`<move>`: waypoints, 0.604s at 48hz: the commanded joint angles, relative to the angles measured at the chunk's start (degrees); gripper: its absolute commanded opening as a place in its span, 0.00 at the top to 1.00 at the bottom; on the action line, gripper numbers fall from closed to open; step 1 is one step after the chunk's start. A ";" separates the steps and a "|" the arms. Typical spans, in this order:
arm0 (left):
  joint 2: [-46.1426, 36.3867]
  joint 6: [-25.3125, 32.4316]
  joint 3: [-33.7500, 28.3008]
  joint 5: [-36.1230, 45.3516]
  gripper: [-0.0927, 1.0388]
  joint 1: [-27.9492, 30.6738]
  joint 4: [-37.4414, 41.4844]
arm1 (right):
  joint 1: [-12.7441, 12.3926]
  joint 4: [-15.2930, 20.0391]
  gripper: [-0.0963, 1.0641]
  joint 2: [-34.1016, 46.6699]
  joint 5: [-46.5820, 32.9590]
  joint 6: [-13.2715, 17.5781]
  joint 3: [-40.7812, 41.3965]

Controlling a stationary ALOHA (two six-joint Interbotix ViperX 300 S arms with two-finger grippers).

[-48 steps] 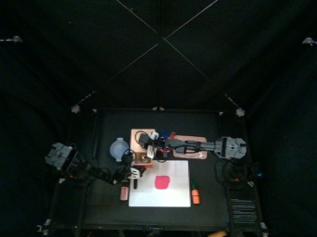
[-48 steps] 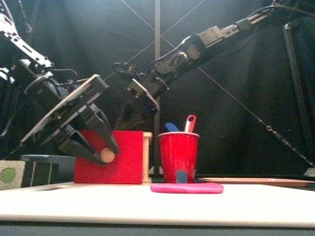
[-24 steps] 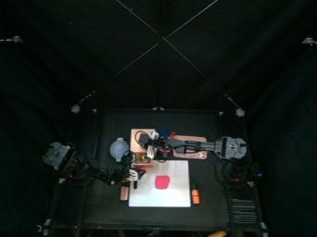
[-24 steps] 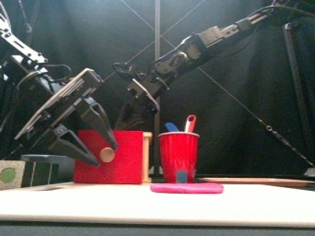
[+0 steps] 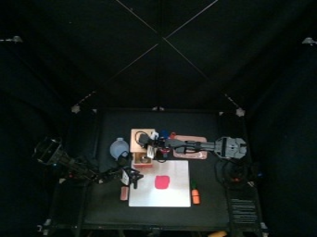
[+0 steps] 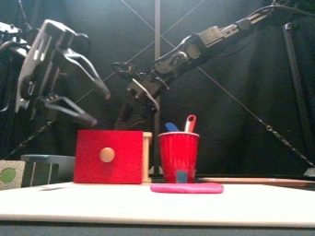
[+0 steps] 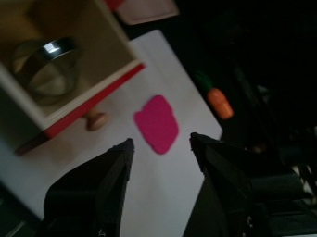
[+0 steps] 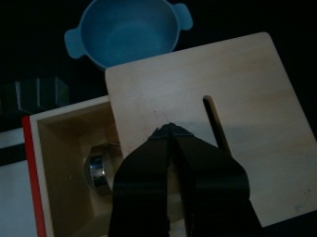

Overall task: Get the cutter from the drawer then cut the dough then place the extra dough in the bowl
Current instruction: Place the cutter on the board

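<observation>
The pale wooden box (image 8: 198, 97) has its red drawer front (image 6: 110, 157) pulled out. Inside the drawer lies the round metal cutter (image 7: 47, 54), also seen as the cutter (image 8: 102, 169). My left gripper (image 6: 96, 106) hangs open and empty, above and to the left of the drawer front. My right gripper (image 8: 168, 131) is shut, with its tip on the box lid beside the slot. A flat pink dough (image 7: 155, 125) lies on the white cutting board (image 5: 173, 194). The blue-grey bowl (image 8: 128, 32) stands beside the box.
A red cup (image 6: 179, 157) with a blue knife (image 6: 172, 127) and a red knife (image 6: 190, 123) stands to the right of the drawer. An orange toy food (image 5: 196, 196) lies at the board's right edge, and a small pink block at its left.
My left gripper has let go of the drawer knob and risen up and to the left, jaws open. The right gripper stays on the box lid.
</observation>
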 commanded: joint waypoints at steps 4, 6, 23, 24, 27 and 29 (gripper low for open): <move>-4.57 0.09 1.85 -0.70 0.16 5.71 15.12 | 2.11 -0.18 0.89 -2.99 1.49 0.00 -1.32; -5.54 0.09 2.72 -0.70 0.16 7.47 17.67 | 2.55 -0.26 0.89 -3.69 1.58 -0.09 -1.32; -14.06 8.35 10.55 -0.70 0.16 17.67 30.76 | 5.19 -0.62 0.68 -8.88 1.85 -0.18 -0.18; -14.59 8.79 10.99 -0.70 0.16 17.84 30.85 | 5.27 -0.44 0.65 -8.96 1.93 -0.18 0.00; -16.44 10.72 12.48 -0.70 0.16 18.37 31.20 | 5.63 -0.35 0.54 -8.96 2.11 0.09 0.00; -17.93 12.04 13.27 -0.70 0.16 18.72 31.11 | 5.80 -0.26 0.47 -8.96 2.20 0.18 0.00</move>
